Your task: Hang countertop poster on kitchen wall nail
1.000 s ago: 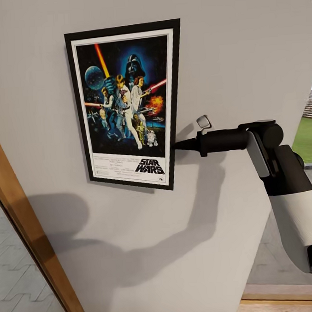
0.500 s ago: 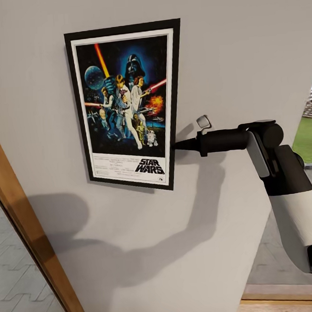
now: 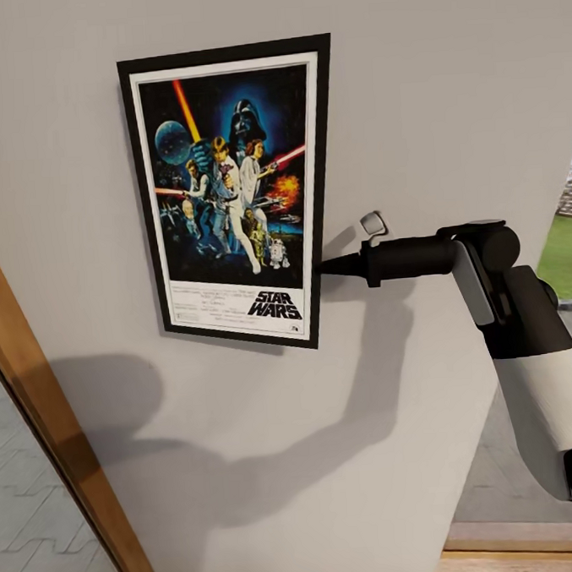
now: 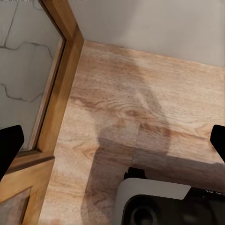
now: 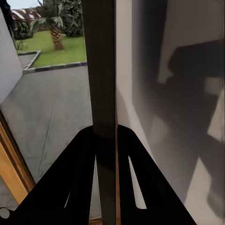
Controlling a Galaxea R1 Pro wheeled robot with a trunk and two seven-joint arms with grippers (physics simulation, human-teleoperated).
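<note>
Pale grey wall [image 3: 443,82] backs the head view, where the poster [image 3: 232,192] hangs upright and the right gripper [image 3: 325,267] pinches its right edge. Left wrist view: left gripper [image 4: 112,140] spread wide above wooden floor [image 4: 140,103]. Right wrist view: fingers [image 5: 84,159] clamp the poster's frame edge [image 5: 99,70].

The right arm [image 3: 541,372] is a white cylindrical shell that gives way to a matte black wrist housing crossed by a pale grey band. Ahead of that runs a black barrel, tapering to the right gripper [image 3: 323,268] — two slim black fingers [image 5: 79,178], each slotted. Behind the pincer, on the barrel, sits a small grey-rimmed square tab [image 3: 372,223].
</note>
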